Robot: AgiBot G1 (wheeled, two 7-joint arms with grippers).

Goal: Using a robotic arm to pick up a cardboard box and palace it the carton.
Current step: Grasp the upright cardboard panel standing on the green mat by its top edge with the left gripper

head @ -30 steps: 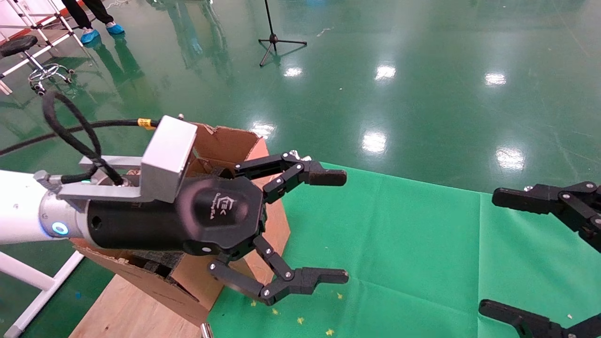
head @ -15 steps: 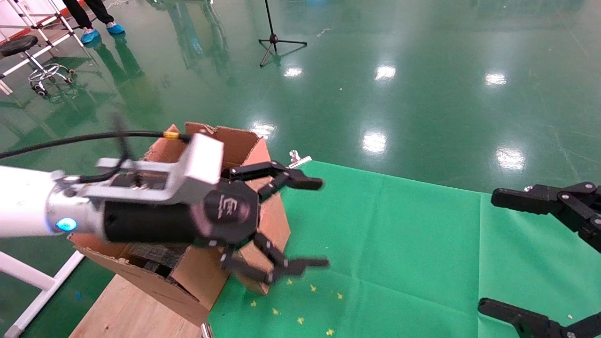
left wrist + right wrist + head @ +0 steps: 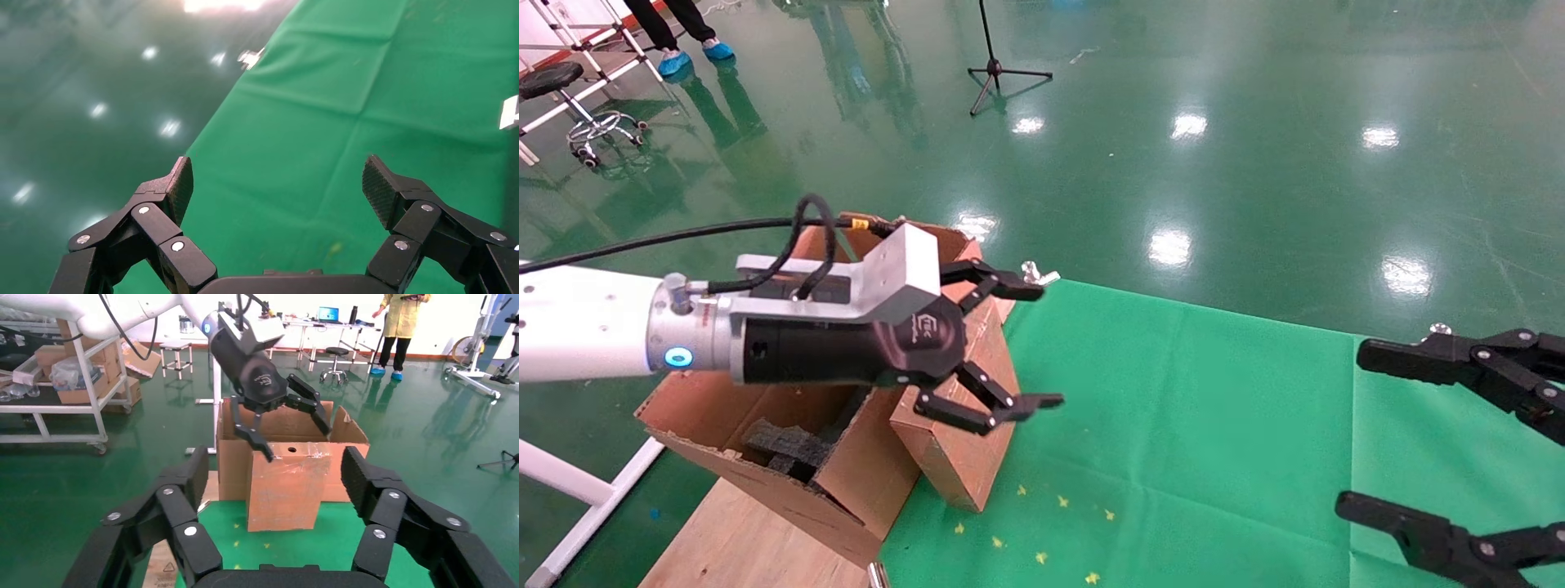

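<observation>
The cardboard box (image 3: 960, 457), a taped brown slab, stands on edge on the green cloth and leans against the carton (image 3: 764, 490). The carton holds black foam blocks (image 3: 789, 445). My left gripper (image 3: 1038, 345), on the white arm, hovers open and empty just above the box's top edge, both fingers reaching past it over the cloth. The right wrist view shows this from the front: box (image 3: 287, 487), carton (image 3: 235, 459), left gripper (image 3: 297, 441). The left wrist view shows only its open gripper (image 3: 275, 184) over cloth. My right gripper (image 3: 1361, 429) is open and empty at the right, also seen in its own view (image 3: 278, 471).
The green cloth (image 3: 1214, 425) covers the table, held by a metal clip (image 3: 1038, 273) at its far edge. The carton sits on a wooden board (image 3: 740, 539). A white frame leg (image 3: 592, 498) stands at the left. A tripod (image 3: 997, 69) and a stool (image 3: 552, 82) stand on the floor beyond.
My left gripper has moved down and back toward the carton, staying open, and now sits over the box's top edge. The right gripper has closed slightly.
</observation>
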